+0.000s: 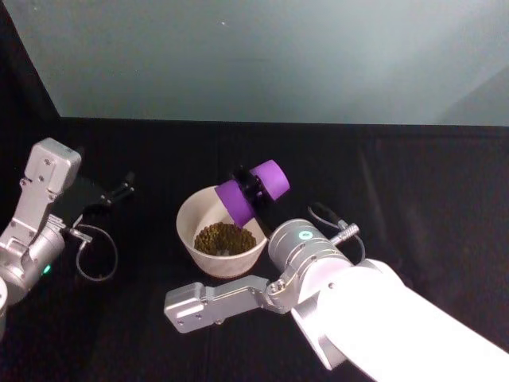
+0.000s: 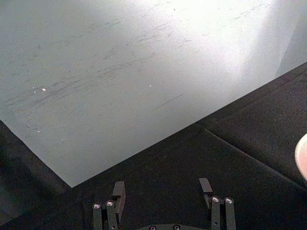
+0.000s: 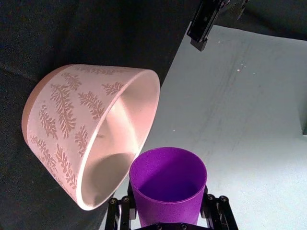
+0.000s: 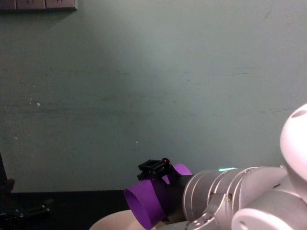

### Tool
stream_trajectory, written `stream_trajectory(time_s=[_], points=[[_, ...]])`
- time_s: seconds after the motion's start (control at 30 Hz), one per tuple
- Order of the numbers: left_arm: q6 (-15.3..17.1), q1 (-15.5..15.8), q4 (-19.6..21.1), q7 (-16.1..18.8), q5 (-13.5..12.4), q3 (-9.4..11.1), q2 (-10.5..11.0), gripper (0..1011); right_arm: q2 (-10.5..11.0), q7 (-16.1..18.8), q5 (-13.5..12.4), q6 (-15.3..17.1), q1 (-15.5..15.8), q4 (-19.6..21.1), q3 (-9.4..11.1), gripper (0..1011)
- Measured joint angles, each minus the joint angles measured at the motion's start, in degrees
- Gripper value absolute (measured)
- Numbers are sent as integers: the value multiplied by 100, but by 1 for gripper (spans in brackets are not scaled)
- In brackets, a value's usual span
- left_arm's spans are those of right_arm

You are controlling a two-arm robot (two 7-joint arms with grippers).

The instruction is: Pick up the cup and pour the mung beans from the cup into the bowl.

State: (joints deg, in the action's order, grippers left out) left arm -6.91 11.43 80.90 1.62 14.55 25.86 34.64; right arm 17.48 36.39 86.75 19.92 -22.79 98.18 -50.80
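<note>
Right tool (image 1: 253, 191) pinches cup (image 1: 235, 200) over bowl (image 1: 184, 216) on black cloth (image 1: 413, 183); left tool (image 1: 123, 189) spread, parked.

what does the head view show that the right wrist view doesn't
Head view: a heap of mung beans lying in the wide round white bowl, and the left gripper's silver arm parked off to the robot's left, apart from the bowl.
Right wrist view: a leaf pattern on the bowl's outer wall, and the inside of the small bright purple plastic cup, with no beans visible in it.
Both: the bowl, and the cup tipped toward it, clamped in the right gripper.
</note>
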Motion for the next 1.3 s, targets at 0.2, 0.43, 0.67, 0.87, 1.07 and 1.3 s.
stream_trajectory(time_s=[0.2,0.43,0.67,0.87,1.07,1.3], points=[[0,0,0,0,0,0,0,1000,30,22,204,-2,-43,0,-83,718],[0,0,0,0,0,0,0,1000,90,52,694,-28,-129,16,-287,718],[0,0,0,0,0,0,0,1000,194,103,1343,-198,-286,-22,-633,718],[0,0,0,0,0,0,0,1000,257,164,1841,-291,-392,-86,-875,718],[0,0,0,0,0,0,0,1000,261,186,1950,-274,-379,-89,-887,718],[0,0,0,0,0,0,0,1000,197,-49,1447,-42,-132,45,-512,718]])
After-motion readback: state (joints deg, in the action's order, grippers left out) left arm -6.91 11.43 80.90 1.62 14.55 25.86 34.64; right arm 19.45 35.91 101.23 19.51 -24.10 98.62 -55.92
